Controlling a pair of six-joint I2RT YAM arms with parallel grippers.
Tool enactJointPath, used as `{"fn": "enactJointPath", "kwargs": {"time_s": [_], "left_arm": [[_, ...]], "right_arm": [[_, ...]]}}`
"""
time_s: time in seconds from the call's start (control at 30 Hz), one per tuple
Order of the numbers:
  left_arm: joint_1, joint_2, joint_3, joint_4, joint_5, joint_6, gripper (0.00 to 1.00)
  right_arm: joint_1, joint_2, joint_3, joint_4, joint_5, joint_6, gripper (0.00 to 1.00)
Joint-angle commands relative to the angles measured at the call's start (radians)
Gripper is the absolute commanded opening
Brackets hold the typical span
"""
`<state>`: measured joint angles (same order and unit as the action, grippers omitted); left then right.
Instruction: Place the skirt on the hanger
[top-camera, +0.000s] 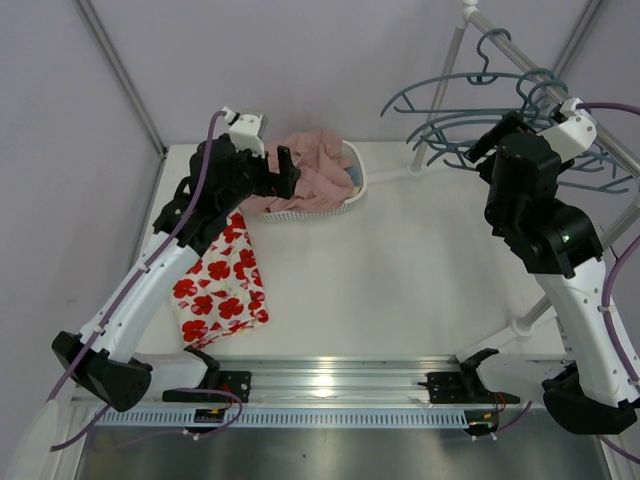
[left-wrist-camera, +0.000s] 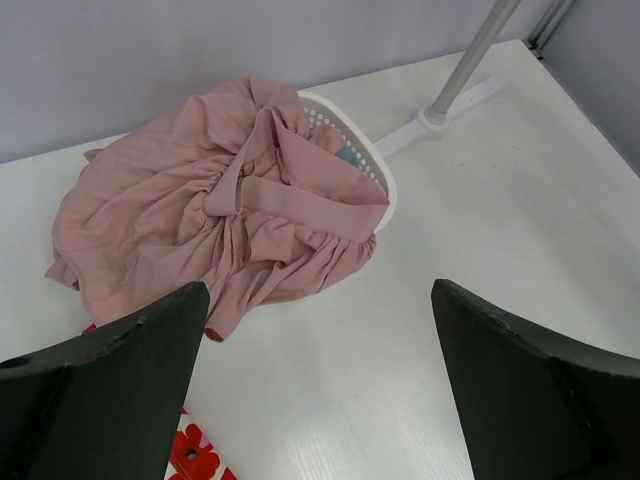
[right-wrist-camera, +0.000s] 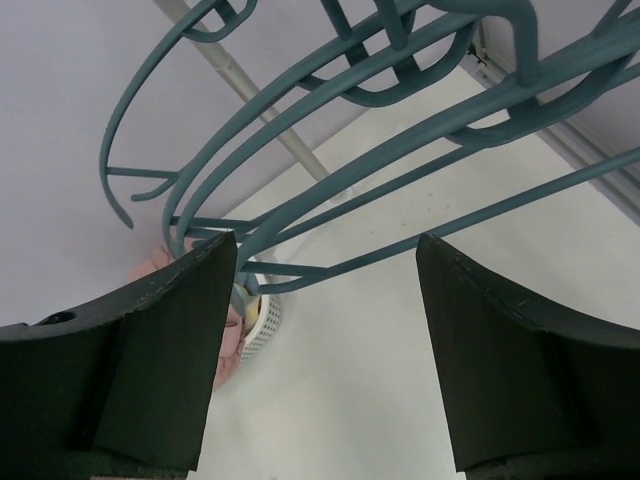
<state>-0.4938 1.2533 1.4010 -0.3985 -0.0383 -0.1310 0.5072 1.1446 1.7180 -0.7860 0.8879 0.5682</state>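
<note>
The skirt (top-camera: 222, 285), white with red flowers, lies flat on the table at the front left, partly under my left arm. One corner of it shows in the left wrist view (left-wrist-camera: 195, 460). My left gripper (top-camera: 285, 170) (left-wrist-camera: 320, 292) is open and empty, above the table beside the dusty-pink garment (top-camera: 312, 172) (left-wrist-camera: 230, 210). Several teal-grey hangers (top-camera: 450, 130) (right-wrist-camera: 350, 130) hang on the rack at the back right. My right gripper (top-camera: 482, 145) (right-wrist-camera: 325, 245) is open and empty right at the hangers. A lower hanger bar crosses the gap by its fingertips.
A white perforated basket (top-camera: 357, 172) (left-wrist-camera: 385, 185) (right-wrist-camera: 262, 318) at the back holds the pink garment, which spills over its rim. The white rack's rail (top-camera: 505, 45) runs along the back right, and its pole (left-wrist-camera: 470, 60) and foot (top-camera: 410, 165) stand near the basket.
</note>
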Motion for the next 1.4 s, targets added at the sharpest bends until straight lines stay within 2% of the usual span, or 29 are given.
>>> {"fn": "enactJointPath", "kwargs": {"time_s": [0.0,0.2,0.77,1.1,1.23,1.37], "left_arm": [[0.027,-0.038,-0.026,0.043,0.031,-0.005,0.99],[0.063,-0.066,-0.059,0.043,0.061,0.008,0.99],[0.198,-0.097,-0.115,0.044,0.135,0.025,0.99],[0.274,-0.088,-0.128,0.050,0.179,0.030,1.00],[0.291,-0.080,-0.131,0.052,0.199,0.021,1.00],[0.297,-0.083,-0.131,0.053,0.209,0.016,0.99]], "right_arm": [[-0.012,-0.006,-0.003,0.094,-0.036,0.006,0.78],[-0.033,0.012,-0.028,0.162,-0.038,-0.008,0.78],[-0.114,0.110,-0.026,0.214,-0.046,-0.007,0.76],[-0.191,0.130,-0.049,0.258,-0.060,-0.019,0.50],[-0.194,0.136,-0.049,0.258,-0.096,-0.007,0.31],[-0.194,0.122,-0.047,0.242,-0.109,0.004,0.22]]}}
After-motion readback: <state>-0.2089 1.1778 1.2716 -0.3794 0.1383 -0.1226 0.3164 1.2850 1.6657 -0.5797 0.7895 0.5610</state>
